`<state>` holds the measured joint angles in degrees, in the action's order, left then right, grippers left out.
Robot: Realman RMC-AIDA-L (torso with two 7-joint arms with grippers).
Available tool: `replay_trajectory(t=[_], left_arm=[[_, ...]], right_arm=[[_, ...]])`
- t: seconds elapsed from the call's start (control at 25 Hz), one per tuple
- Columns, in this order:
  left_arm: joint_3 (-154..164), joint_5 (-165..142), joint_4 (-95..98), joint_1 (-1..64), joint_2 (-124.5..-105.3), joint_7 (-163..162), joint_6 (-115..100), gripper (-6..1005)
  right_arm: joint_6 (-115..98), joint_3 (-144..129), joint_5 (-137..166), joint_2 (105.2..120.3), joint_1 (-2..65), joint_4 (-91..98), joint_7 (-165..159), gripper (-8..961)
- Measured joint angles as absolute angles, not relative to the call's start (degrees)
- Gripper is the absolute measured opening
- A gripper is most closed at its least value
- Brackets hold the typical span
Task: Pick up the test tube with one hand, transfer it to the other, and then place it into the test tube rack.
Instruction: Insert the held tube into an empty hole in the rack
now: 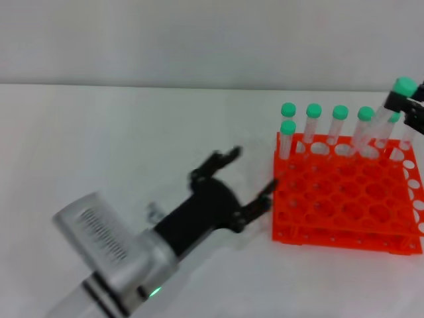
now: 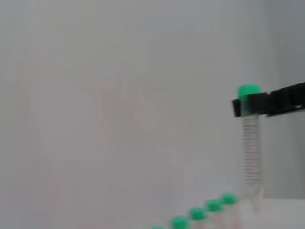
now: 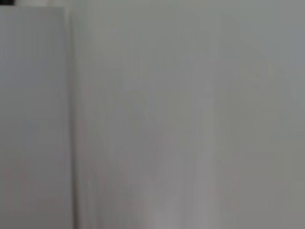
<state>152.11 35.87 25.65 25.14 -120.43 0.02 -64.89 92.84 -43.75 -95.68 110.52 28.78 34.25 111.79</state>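
My right gripper [image 1: 401,103] is at the far right edge of the head view, shut on the test tube [image 1: 383,118] just under its green cap. The tube hangs tilted, its lower end over the back right of the orange test tube rack [image 1: 344,240]. The left wrist view shows the same black gripper [image 2: 245,108] holding the tube [image 2: 251,157] upright above the other caps. My left gripper [image 1: 252,172] is open and empty, well above the table just left of the rack. The right wrist view shows only a grey wall.
Several other green-capped tubes [image 1: 313,111] stand in the rack's back row; their caps also show in the left wrist view [image 2: 214,205]. The white table [image 1: 99,146] stretches left of the rack. A grey wall stands behind.
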Motion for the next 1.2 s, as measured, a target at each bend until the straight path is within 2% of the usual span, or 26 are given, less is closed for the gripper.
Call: replay_trajectory(t=[0.16,0.32,0.4,0.64,1.2], left_arm=[[151.6,39.8,24.8,19.2,-120.25,2.6,-70.8,742],[151.6,47.0,21.7,15.7,-120.29,3.0,-74.1,826],[151.7,50.6,20.6,14.8,-120.35,3.2,-74.1,849],[151.7,54.8,19.8,12.8,-120.21,3.1,-74.9,861],[151.9,55.2,19.9,13.4,-120.14,3.1,-74.9,854]], right_arm=[[87.3,-44.5,-94.5,111.88,30.5,34.8,113.0,239],[83.1,-44.7,-90.5,114.61,33.2,36.4,114.0,239],[80.8,-46.1,-89.4,115.43,34.2,37.1,114.5,239],[75.5,-52.1,-90.2,115.80,34.9,36.7,115.9,239],[69.5,-55.8,-94.3,116.00,35.1,33.4,119.9,238]])
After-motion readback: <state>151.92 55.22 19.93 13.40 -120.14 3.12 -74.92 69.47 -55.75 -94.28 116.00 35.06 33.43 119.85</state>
